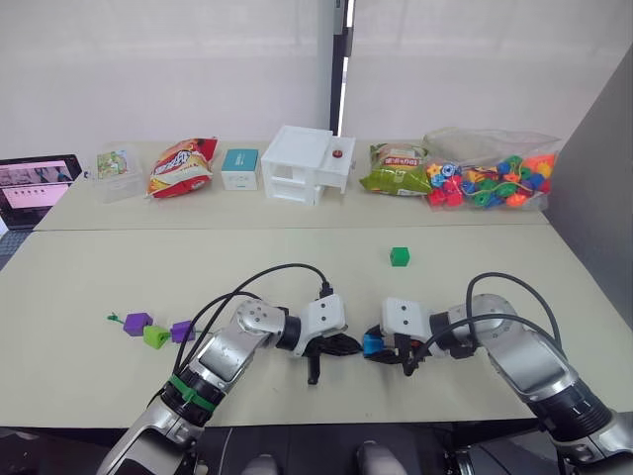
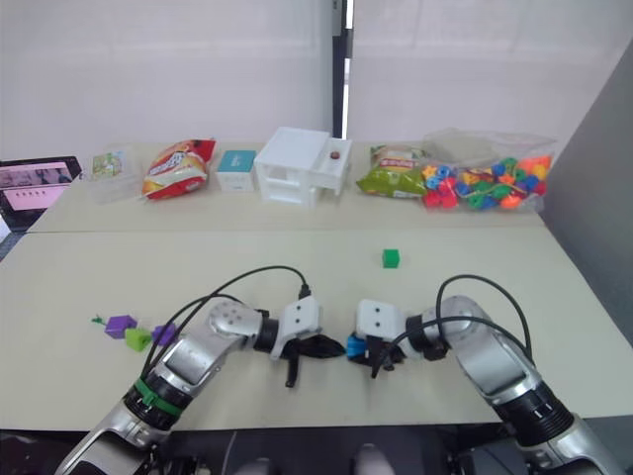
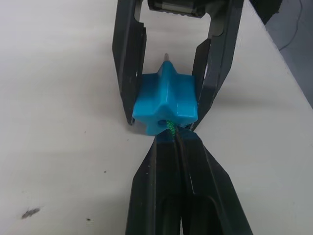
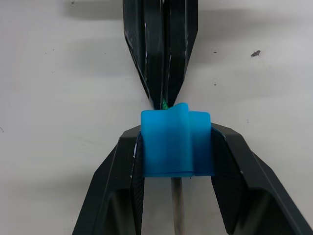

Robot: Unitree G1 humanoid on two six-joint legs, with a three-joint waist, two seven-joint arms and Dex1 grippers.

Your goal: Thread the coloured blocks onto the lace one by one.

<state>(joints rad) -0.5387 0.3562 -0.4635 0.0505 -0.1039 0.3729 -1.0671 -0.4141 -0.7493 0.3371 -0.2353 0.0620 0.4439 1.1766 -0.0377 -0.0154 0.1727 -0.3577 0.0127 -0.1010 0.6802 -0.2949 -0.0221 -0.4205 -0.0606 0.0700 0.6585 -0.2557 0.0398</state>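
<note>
Where the two arms meet near the front edge of the tabletop, the right gripper has its jaws pinching the blue block from both sides. Facing it tip to tip, the left gripper has its jaws pressed together on the lace, right at the block's hole. A short green stretch of lace shows at that hole, and the grey tip pokes out of the block's far side, so the lace runs through the block.

Toward the front left corner, two purple blocks and the lime wedge lie close together in a short row, the wedge between the purple ones, with a green bit of lace showing at the outer end.

Farther in, past the grippers and right of centre, the green block sits alone on the tabletop.

Along the back edge stand a tablet, a clear box, a red snack bag, a teal box, a white drawer unit, a green snack bag and a clear bag of beads.
</note>
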